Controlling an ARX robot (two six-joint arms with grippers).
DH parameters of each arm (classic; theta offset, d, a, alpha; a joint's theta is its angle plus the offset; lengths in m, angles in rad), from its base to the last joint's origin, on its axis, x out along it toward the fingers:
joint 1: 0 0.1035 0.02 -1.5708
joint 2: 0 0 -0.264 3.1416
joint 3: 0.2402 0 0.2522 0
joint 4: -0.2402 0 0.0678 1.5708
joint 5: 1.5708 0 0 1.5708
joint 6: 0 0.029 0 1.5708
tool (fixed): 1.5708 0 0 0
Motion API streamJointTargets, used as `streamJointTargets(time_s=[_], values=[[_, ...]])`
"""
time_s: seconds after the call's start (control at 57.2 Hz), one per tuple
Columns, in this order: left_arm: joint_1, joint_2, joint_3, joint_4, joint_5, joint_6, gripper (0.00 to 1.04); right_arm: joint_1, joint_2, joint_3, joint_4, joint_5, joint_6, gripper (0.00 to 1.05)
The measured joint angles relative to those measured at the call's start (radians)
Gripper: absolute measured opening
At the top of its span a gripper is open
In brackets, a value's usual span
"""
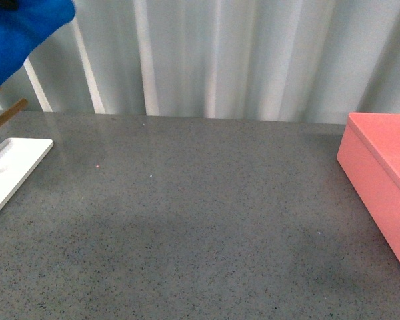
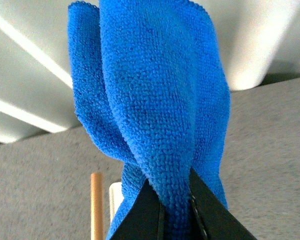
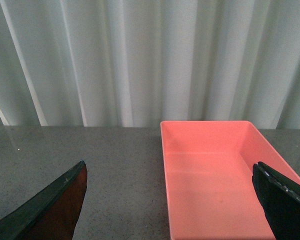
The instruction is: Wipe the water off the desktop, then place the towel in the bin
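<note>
A fuzzy blue towel (image 2: 150, 100), bunched into thick folds, is pinched between the two dark fingers of the gripper (image 2: 171, 179). Behind it are a speckled grey bench (image 2: 270, 150), a tan stick (image 2: 96, 205) and a pale curtain (image 2: 30, 60).

Soft, even light, brightest on the curtain (image 1: 253, 60). The worktop (image 1: 200, 220) carries a faint sheen along its far edge and a broad dim shadow nearer the camera. The towel (image 2: 155, 100) is crisp in the left wrist view, blurred in the front view.
</note>
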Motion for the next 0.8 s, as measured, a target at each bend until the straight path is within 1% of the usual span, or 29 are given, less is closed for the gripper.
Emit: streamJointTargets(time_s=[0.07,0.175,0.35,0.612,0.717,0.805], values=[[-0.035,-0.063,-0.044,0.022,0.044,0.000,0.05,0.000,0.000,0.000,0.000,0.000,0.000,0.98],[-0.118,-0.185,-0.172,0.093,0.139,-0.008,0.05,0.000,0.000,0.000,0.000,0.000,0.000,0.98],[-0.205,-0.281,-0.371,0.204,0.187,-0.022,0.05,0.000,0.000,0.000,0.000,0.000,0.000,0.98],[-0.296,-0.314,-0.625,0.358,0.284,-0.071,0.05,0.000,0.000,0.000,0.000,0.000,0.000,0.98],[-0.322,-0.315,-0.683,0.410,0.341,-0.120,0.05,0.000,0.000,0.000,0.000,0.000,0.000,0.98],[-0.341,-0.319,-0.705,0.457,0.418,-0.187,0.05,0.000,0.000,0.000,0.000,0.000,0.000,0.98]])
